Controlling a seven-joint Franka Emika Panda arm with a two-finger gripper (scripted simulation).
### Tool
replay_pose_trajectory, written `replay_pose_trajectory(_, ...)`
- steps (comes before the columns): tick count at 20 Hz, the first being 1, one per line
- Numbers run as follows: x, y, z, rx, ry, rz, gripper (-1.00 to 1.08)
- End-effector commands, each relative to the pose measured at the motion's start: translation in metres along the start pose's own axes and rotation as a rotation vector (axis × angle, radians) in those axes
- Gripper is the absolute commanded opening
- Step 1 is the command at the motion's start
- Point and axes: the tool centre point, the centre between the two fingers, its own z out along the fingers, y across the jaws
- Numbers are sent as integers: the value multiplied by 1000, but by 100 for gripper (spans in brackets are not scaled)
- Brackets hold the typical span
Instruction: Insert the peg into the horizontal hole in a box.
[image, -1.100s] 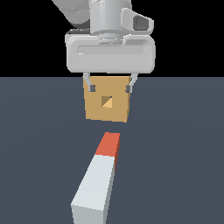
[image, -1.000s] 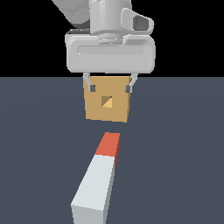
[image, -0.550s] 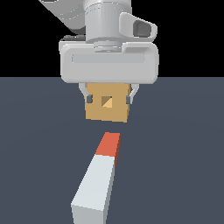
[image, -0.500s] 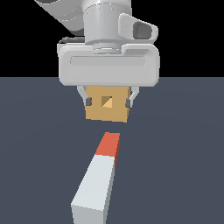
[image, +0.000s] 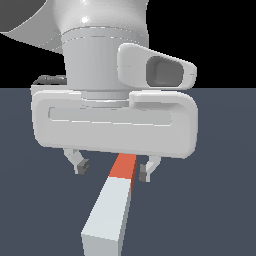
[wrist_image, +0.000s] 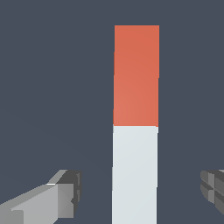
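Peg (image: 114, 205) flat on dark floor (image: 220, 200), red-orange end section (wrist_image: 136, 74) pointing away from exterior camera, white part toward it. Gripper (image: 112, 169) above peg, near red/white boundary, fingers spread wide. One fingertip (wrist_image: 65, 192) on each side of peg, each clear of it, no contact. Peg between fingers, slightly off-centre. Box hidden behind hand in exterior view.

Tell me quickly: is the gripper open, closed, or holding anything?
Gripper: open, holding nothing; its fingers straddle the long white square bar with a red-orange end without touching.
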Motion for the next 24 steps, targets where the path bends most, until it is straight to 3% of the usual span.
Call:
replay_pose_trajectory(1, -12, 1, 8, -3, 0, 10, 100)
replay_pose_trajectory(9, -16, 1, 14, -2, 0, 15, 100)
replay_pose_trajectory(24, -17, 2, 61, -3, 2, 15, 100)
